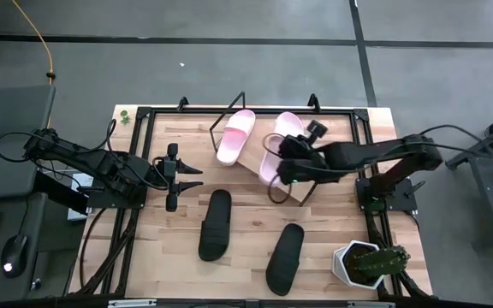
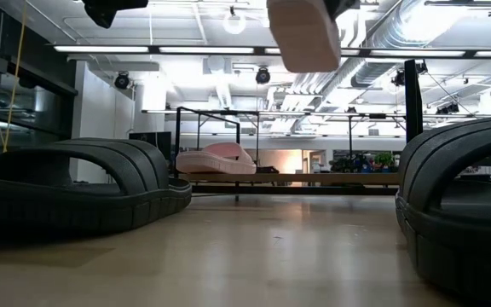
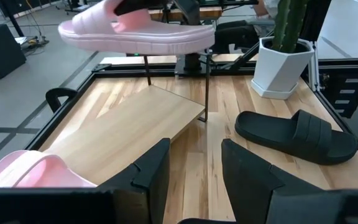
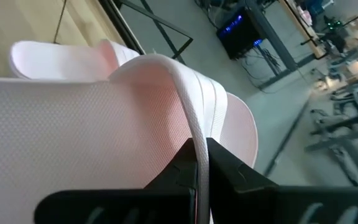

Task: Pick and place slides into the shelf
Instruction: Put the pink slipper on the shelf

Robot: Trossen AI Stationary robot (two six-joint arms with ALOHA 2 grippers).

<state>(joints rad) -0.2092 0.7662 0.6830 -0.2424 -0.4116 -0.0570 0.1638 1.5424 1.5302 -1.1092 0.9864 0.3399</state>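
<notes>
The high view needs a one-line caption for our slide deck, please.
Right gripper holds a pink slide above the shelf; left gripper waits open.

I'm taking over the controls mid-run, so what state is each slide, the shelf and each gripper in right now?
First pink slide: resting on the shelf.
Second pink slide: held in the air above the shelf.
Two black slides: flat on the table.
Shelf: tilted, partly filled.
Right gripper: shut on second pink slide.
Left gripper: open, empty.
</notes>
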